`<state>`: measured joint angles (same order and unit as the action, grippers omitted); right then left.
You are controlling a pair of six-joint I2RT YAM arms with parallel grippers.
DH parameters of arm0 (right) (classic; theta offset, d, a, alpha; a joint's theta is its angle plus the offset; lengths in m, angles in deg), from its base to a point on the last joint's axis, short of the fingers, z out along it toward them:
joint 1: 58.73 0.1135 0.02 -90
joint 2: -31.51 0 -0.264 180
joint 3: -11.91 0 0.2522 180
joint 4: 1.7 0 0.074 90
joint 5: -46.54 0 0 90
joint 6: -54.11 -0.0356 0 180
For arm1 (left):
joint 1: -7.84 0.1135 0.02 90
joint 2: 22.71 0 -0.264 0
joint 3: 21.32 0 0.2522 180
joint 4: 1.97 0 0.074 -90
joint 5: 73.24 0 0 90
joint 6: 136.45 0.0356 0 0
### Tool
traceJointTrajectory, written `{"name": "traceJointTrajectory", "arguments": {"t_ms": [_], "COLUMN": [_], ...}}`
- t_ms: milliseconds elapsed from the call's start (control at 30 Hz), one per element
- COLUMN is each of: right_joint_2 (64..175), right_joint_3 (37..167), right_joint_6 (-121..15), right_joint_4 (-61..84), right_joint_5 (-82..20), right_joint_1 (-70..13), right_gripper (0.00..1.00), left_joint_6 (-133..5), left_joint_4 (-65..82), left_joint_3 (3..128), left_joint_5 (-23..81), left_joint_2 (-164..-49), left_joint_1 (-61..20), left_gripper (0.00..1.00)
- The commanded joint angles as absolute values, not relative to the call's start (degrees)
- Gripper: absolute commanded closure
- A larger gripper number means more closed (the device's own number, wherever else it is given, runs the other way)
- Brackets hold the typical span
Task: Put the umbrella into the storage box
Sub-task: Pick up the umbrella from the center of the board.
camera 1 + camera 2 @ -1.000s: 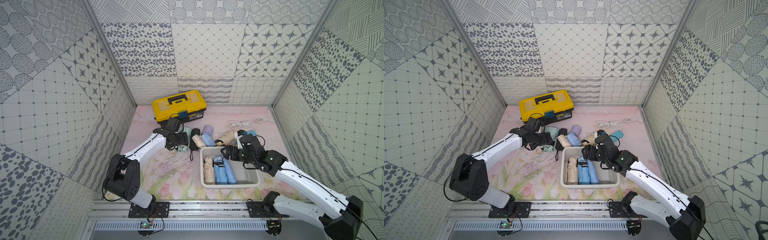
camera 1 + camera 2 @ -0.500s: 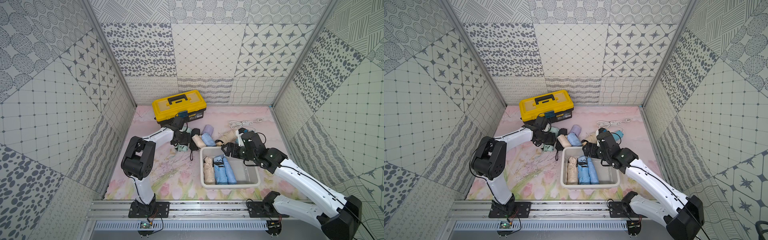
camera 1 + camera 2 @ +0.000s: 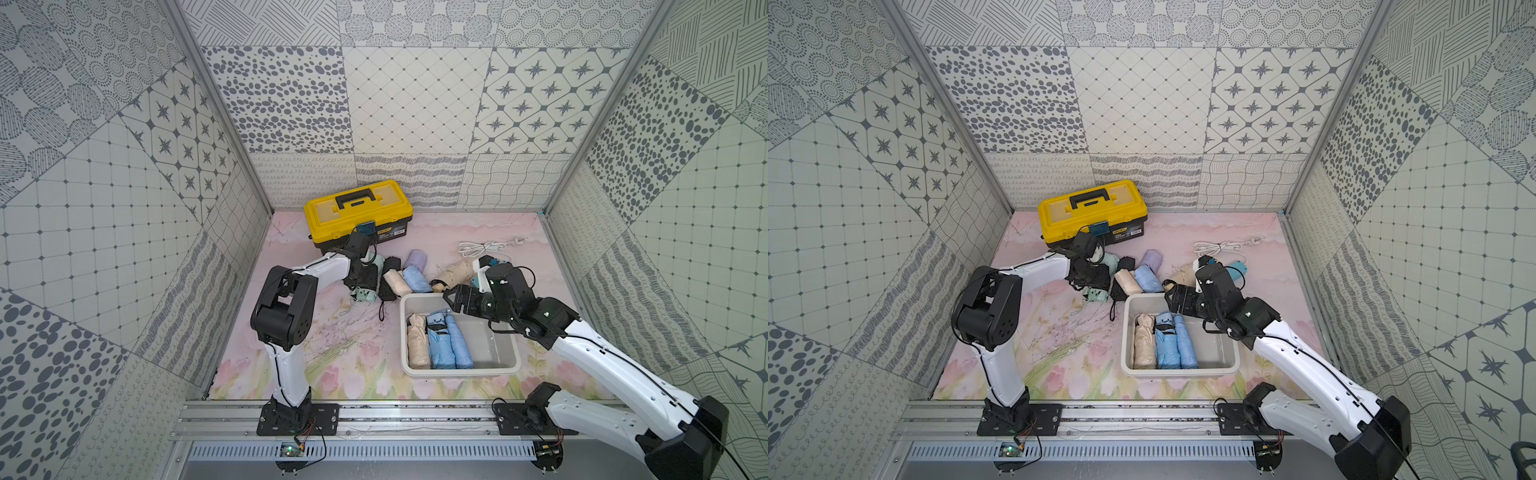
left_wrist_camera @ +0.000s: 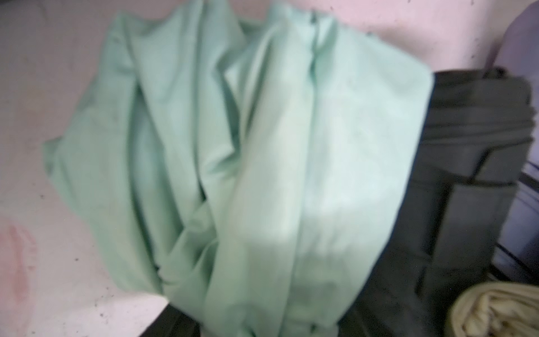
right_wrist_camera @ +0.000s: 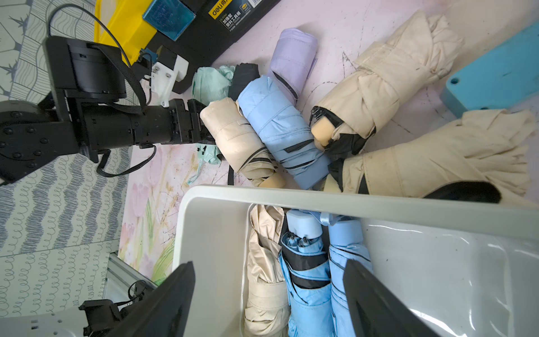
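Note:
A mint-green folded umbrella lies at the left end of a pile behind the storage box, a white lidless tub. My left gripper sits down over it; in the left wrist view the green cloth fills the gap between the dark fingers, and the jaws are closing on it. My right gripper hangs open over the box's far left corner, holding nothing. Inside the box lie a beige umbrella and two light blue umbrellas, side by side against the left wall.
A yellow-and-black toolbox stands just behind the left gripper. Black, beige, blue, lilac and more beige umbrellas lie between toolbox and box. A white cable and a blue block lie at the back right.
The left arm's elbow has swung forward and down over the mat, and its jaws have narrowed onto the mint-green umbrella. The right gripper has hardly moved.

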<state>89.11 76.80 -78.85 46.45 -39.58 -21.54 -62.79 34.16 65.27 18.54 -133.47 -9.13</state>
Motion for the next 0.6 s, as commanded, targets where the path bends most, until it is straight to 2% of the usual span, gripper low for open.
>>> {"name": "traceJointTrajectory", "arguments": {"t_ms": [0,300,567], "right_joint_2": [86.7,84.8,86.1], "right_joint_3": [75.7,74.7,77.4], "right_joint_6": [-80.1,-80.6,-79.9], "right_joint_4": [43.5,43.3,43.3], "right_joint_5": [-39.4,-37.9,-34.5], "right_joint_1": [-21.8,-21.8,-21.8], "right_gripper": [0.14,0.15,0.12], "left_joint_6": [-62.8,-61.5,-50.1], "left_joint_4": [32.4,31.8,32.9], "left_joint_3": [63.1,56.8,53.6], "left_joint_5": [18.6,19.9,34.7], "left_joint_2": [-131.2,-114.3,-98.2], "left_joint_1": [-8.4,-8.4,-8.7], "left_gripper": [0.45,0.50,0.50]}}
